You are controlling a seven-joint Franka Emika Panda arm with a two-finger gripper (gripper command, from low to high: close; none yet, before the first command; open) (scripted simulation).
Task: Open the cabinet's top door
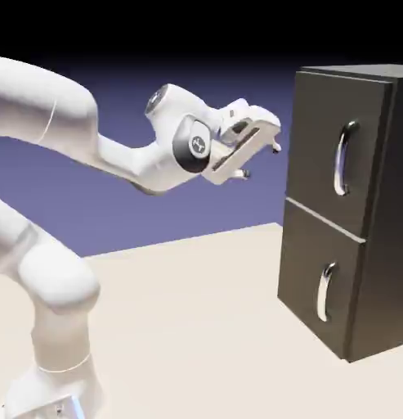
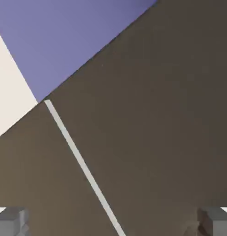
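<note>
The dark cabinet [image 1: 376, 245] stands at the exterior view's right. Its top door [image 1: 315, 147] is shut flat and carries a curved silver handle [image 1: 344, 158]. My gripper [image 1: 261, 161] hangs open in the air to the left of that door, about level with the handle and touching nothing. In the hand view the dark front fills most of the picture. A pale seam [image 2: 78, 156] splits it into the top door [image 2: 156, 115] and the lower door [image 2: 41, 175]. My gripper [image 2: 113, 223] shows only as two grey fingertips [image 2: 11, 221] set wide apart, and no handle is in sight there.
The lower door [image 1: 302, 278] has a like silver handle [image 1: 324, 291]. The cabinet rests on a beige table [image 1: 196, 311]. The white arm's base rises at the lower left.
</note>
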